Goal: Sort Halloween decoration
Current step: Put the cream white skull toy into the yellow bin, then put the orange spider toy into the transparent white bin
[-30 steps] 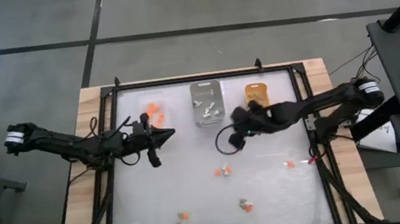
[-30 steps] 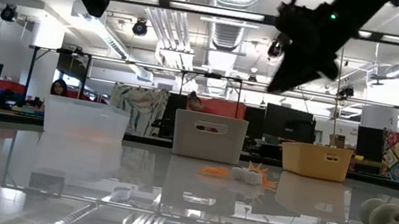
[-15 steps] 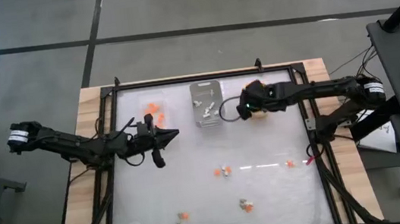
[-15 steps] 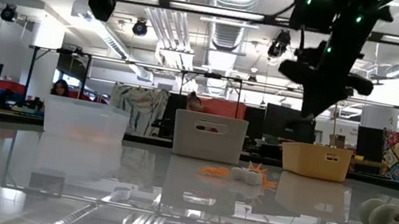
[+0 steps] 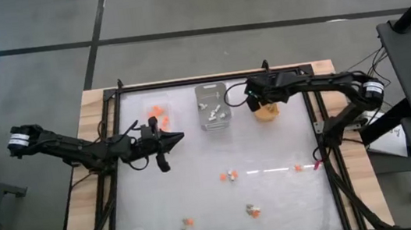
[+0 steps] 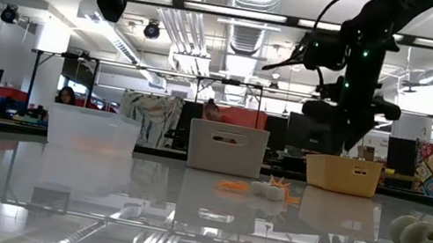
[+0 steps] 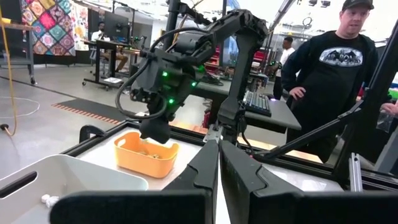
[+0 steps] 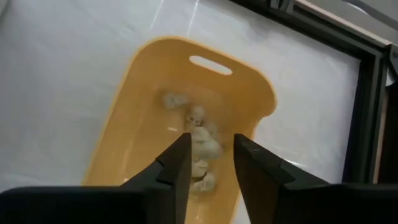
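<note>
The orange-yellow tray [image 5: 268, 113] stands at the far right of the table with several tan trinkets [image 8: 199, 152] lying inside it. My right gripper [image 8: 212, 138] hangs open just above this tray [image 8: 124, 149], tipped steeply down, with tan pieces showing through the gap between its fingers. It also shows above the tray in the left wrist view [image 7: 155, 127]. My left gripper [image 5: 181, 138] is shut and level, above the table's left half. Loose trinkets lie on the table: [image 5: 230, 175], [image 5: 297, 168], [image 5: 253, 211].
A clear tray [image 5: 158, 114] with orange pieces and a grey tray [image 5: 212, 106] with white pieces stand along the far edge. Another trinket [image 5: 187, 224] lies near the front. A black frame [image 5: 309, 86] rims the table. A person [image 7: 336, 68] stands beyond the right side.
My right gripper has swung from the table's middle, near the grey tray, toward the far edge and rightward to over the orange-yellow tray, tipping further down as it went.
</note>
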`<act>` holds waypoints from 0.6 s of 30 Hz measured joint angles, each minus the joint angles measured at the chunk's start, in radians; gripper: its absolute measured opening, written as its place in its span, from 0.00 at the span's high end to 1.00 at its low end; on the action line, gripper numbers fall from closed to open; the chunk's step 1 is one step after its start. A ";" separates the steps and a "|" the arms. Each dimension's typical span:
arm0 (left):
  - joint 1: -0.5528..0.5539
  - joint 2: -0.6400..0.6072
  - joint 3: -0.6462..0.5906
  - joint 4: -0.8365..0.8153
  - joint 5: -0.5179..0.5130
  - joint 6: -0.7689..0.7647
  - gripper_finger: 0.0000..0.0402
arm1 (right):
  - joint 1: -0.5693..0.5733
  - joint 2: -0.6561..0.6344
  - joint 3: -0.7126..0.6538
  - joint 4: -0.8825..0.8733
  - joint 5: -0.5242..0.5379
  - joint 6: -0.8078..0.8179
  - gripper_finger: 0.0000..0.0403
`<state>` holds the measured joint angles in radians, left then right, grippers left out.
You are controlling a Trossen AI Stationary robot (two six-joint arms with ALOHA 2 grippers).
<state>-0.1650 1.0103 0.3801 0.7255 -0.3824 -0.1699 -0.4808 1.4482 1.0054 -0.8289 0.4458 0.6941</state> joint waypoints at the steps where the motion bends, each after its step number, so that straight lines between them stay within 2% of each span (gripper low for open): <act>1: 0.000 0.000 0.000 0.000 0.000 0.000 1.00 | 0.000 0.003 0.000 0.001 -0.001 0.000 0.71; 9: 0.000 0.000 0.000 0.000 0.000 -0.005 1.00 | 0.012 -0.011 0.000 0.004 -0.001 -0.009 0.64; 18: 0.000 0.006 0.000 -0.010 0.000 -0.024 1.00 | 0.162 -0.116 0.000 0.006 -0.089 0.001 0.67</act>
<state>-0.1650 1.0167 0.3801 0.7150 -0.3824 -0.1935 -0.3190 1.3319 1.0050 -0.8230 0.3563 0.6946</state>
